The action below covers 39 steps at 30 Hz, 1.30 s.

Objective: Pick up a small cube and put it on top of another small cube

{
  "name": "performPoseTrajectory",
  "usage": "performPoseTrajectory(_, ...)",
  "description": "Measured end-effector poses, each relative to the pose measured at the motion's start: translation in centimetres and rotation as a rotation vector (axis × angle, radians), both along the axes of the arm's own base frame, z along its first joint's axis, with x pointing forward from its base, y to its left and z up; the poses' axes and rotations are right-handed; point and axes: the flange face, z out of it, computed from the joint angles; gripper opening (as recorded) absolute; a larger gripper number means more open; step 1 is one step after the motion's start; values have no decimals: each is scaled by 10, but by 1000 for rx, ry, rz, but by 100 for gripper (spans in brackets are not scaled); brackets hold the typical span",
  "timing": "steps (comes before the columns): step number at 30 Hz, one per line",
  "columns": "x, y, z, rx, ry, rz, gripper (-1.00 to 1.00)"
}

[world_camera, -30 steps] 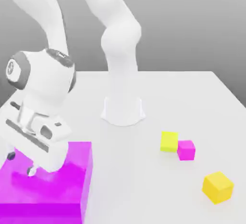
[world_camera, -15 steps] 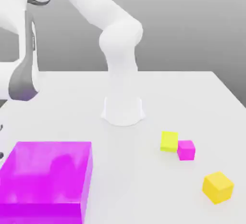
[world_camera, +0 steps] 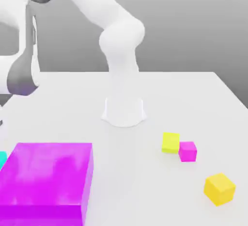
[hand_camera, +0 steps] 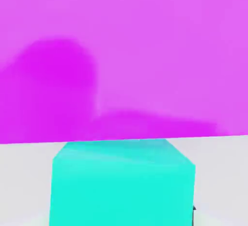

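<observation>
A cyan small cube (hand_camera: 123, 184) sits very close in front of the hand camera, right beside the edge of a large magenta block (hand_camera: 124, 55). A dark sliver of one of my fingers (hand_camera: 193, 211) lies against the cube's side, so the gripper looks shut on it. In the exterior view, a corner of the cyan cube (world_camera: 2, 160) shows at the far left, next to the magenta block (world_camera: 48, 181). My arm's grey link (world_camera: 22, 77) hangs above that spot. Other small cubes lie at the exterior view's right: yellow-green (world_camera: 170, 142), magenta (world_camera: 188, 151) and yellow (world_camera: 219, 188).
The arm's white base (world_camera: 124, 111) stands at the middle back of the white table (world_camera: 193, 94). The yellow-green and magenta cubes touch each other; the yellow one lies apart, nearer the front.
A second ago the hand hung over the magenta block; it has swung off the exterior view's left edge. The cyan cube's corner now shows there.
</observation>
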Motion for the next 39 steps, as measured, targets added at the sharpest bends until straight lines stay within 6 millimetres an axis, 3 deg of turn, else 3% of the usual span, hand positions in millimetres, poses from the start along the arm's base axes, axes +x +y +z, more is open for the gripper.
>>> performPoseTrajectory(6, 45, 65, 24, 7, 13, -178, -100)
performPoseTrajectory(13, 91, 175, 27, -2, 15, -277, -100)
performPoseTrajectory(20, 111, 292, 29, -11, 12, -368, -100)
performPoseTrajectory(29, 95, 440, 32, -18, 4, -487, -100)
performPoseTrajectory(39, 29, 586, 32, -17, -8, -600, -100)
